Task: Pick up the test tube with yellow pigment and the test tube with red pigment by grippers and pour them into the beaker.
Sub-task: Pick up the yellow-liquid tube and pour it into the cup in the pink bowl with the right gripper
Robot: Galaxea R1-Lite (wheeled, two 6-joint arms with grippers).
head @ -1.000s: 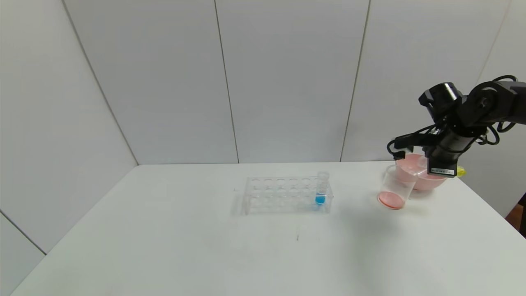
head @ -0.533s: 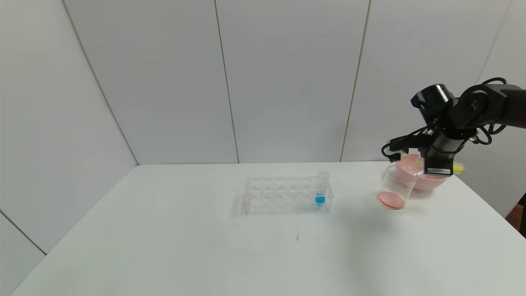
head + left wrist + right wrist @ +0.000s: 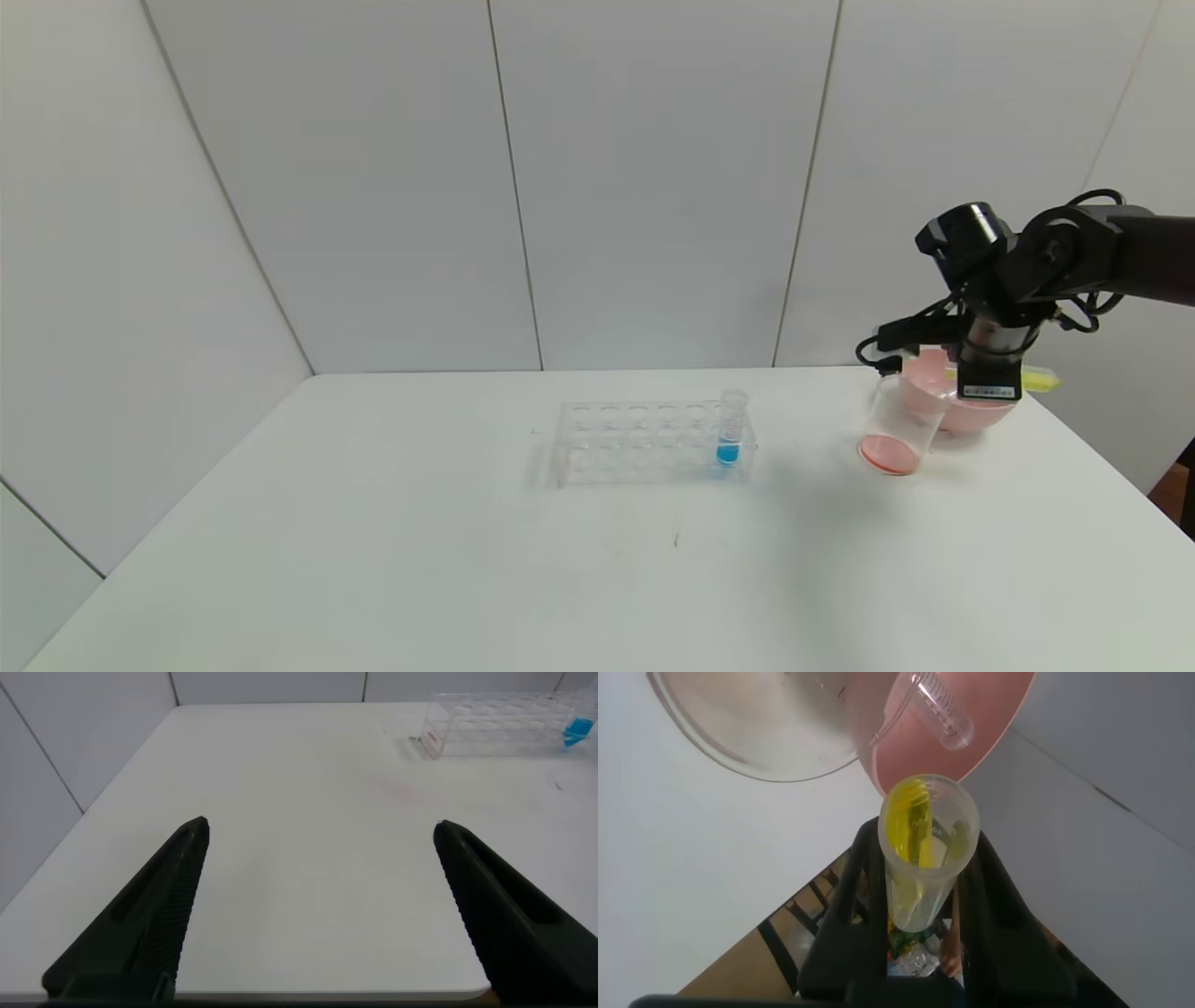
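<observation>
The beaker (image 3: 898, 426) stands on the white surface (image 3: 467, 560) at its far right, with a thin layer of orange-red liquid at its bottom. Just behind and to the right of the beaker, touching or nearly touching it, sits a pink bowl (image 3: 971, 411); in the right wrist view an empty clear tube (image 3: 938, 714) lies inside this bowl.

The right end effector (image 3: 990, 385) hangs above the bowl, just right of the beaker's rim. It is clamped on the test tube with yellow pigment (image 3: 924, 849), which lies roughly level; its yellow end (image 3: 1038, 379) juts out beyond the end effector on the side away from the beaker. In the right wrist view the tube's open mouth points toward the beaker's rim and the bowl, with yellow liquid spread along its inner wall.

Well to the left of the beaker, a clear tube rack (image 3: 649, 441) holds one tube with blue liquid (image 3: 730, 431) at the end nearest the beaker.

The left end effector (image 3: 318, 905) hovers over the surface far to the left of the beaker, its fingers spread wide and gripping nothing.
</observation>
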